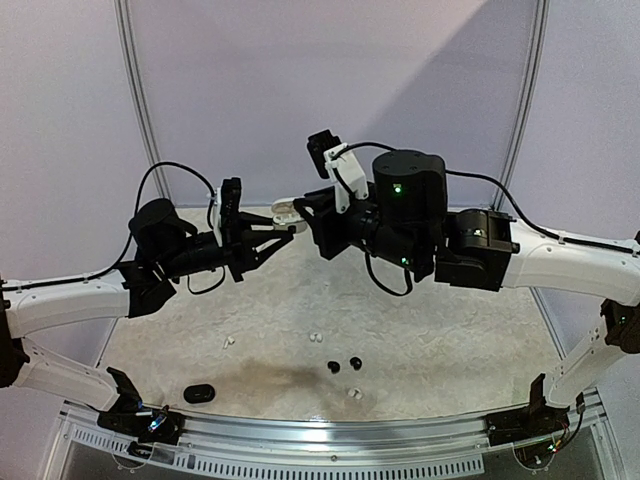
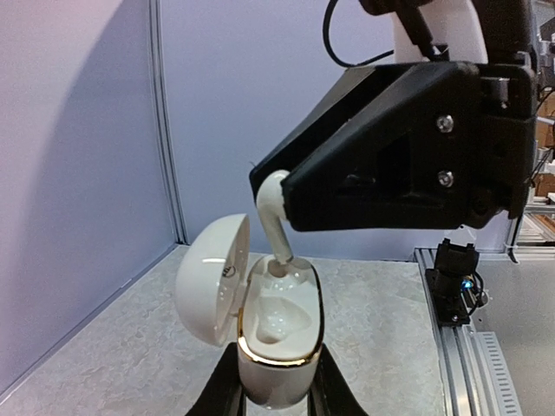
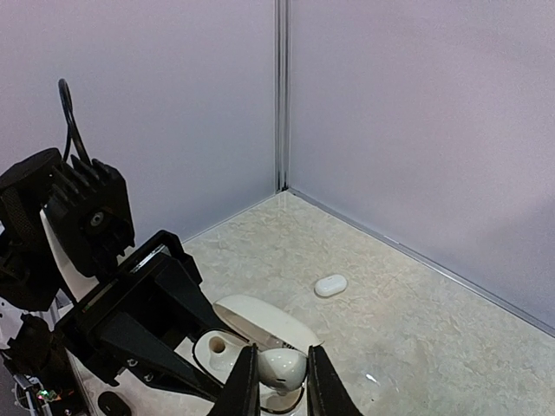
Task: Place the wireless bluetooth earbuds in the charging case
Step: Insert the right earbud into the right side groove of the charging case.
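Right fingers [image 2: 373,165] are clamped on a white stemmed earbud [image 2: 272,217] directly above the open white charging case [image 2: 277,347], its stem nearly upright with the tip meeting the case's far socket, while left fingers [image 2: 221,394] pinch the case's base, lid hinged aside.

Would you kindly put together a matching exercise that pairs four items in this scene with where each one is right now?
Things:
1. open case
2. stemmed bud
3. black buds
4. black oval

Places:
a. in the right pincer
b. loose, middle of the table
c. in the left pincer
d. by the front rail, left side

Pairs: 1-c, 2-a, 3-b, 4-d
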Controlling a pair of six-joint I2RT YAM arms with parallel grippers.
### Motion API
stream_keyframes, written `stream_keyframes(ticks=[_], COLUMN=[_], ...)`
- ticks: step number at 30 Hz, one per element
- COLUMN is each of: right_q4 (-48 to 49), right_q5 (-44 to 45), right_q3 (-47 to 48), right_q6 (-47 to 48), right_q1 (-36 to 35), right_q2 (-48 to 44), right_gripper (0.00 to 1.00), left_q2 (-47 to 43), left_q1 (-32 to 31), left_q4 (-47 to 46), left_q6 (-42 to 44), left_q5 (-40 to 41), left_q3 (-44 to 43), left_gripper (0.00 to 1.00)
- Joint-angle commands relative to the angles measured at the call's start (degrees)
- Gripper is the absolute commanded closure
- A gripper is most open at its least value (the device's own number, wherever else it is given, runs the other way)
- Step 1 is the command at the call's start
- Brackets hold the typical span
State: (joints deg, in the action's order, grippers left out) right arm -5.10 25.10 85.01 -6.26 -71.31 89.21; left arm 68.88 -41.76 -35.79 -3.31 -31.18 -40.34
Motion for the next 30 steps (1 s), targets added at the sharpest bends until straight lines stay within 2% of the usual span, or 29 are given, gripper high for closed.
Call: stream_keyframes(ticks=[1,30], right_q4=[-1.2,-5.3], right_q5=[2.2,-0.9], right_q3=[-0.9,0.3], right_q6=[1.7,3.9], right_q1=[-0.2,-0.2], right_q2=[-0.3,3.1], right_gripper=[1.0,1.0], left_q2=[-0.7,-0.3], left_q1=[-1.0,-1.0], left_q4=[-2.2,-2.6], left_q6=[-1.0,-0.5], left_q5=[-1.8,0.3], left_q3=[0.5,-0.5], left_gripper=[1.0,1.0])
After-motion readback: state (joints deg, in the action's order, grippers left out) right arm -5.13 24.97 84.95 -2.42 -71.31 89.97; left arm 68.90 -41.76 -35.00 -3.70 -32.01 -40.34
